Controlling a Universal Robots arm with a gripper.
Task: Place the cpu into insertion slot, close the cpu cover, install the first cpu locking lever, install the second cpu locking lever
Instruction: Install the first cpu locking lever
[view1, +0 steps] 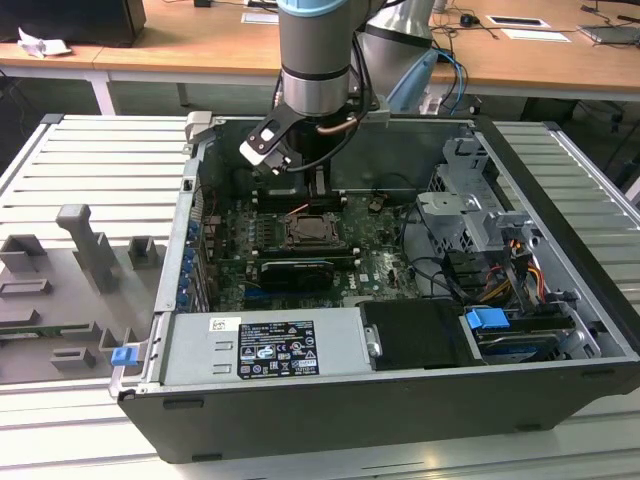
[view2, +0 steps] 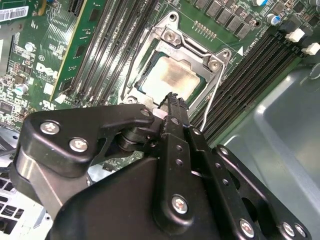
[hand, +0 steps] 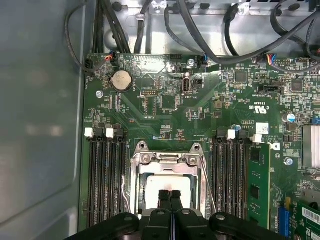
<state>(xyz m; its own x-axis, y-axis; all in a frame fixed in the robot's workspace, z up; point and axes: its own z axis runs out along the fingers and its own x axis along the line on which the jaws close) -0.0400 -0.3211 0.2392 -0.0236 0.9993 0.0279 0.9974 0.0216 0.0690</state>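
The cpu (hand: 167, 187) is seated in the insertion slot (view1: 305, 232), the cpu cover (hand: 139, 187) is judged lowered, the locking levers (hand: 207, 186) are judged unlatched, and the hand (hand: 171, 194) is held pressed together, empty, at the socket's edge.

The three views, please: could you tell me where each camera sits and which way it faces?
Exterior view: off the arm, above the open case, looking down into it; the arm and gripper show.
First wrist view: on the arm, squarely facing the board; the shut gripper shows.
Second wrist view: on the arm, looking slantwise along the gripper at the board.
Shared: both wrist views show the cpu just beyond the gripper.
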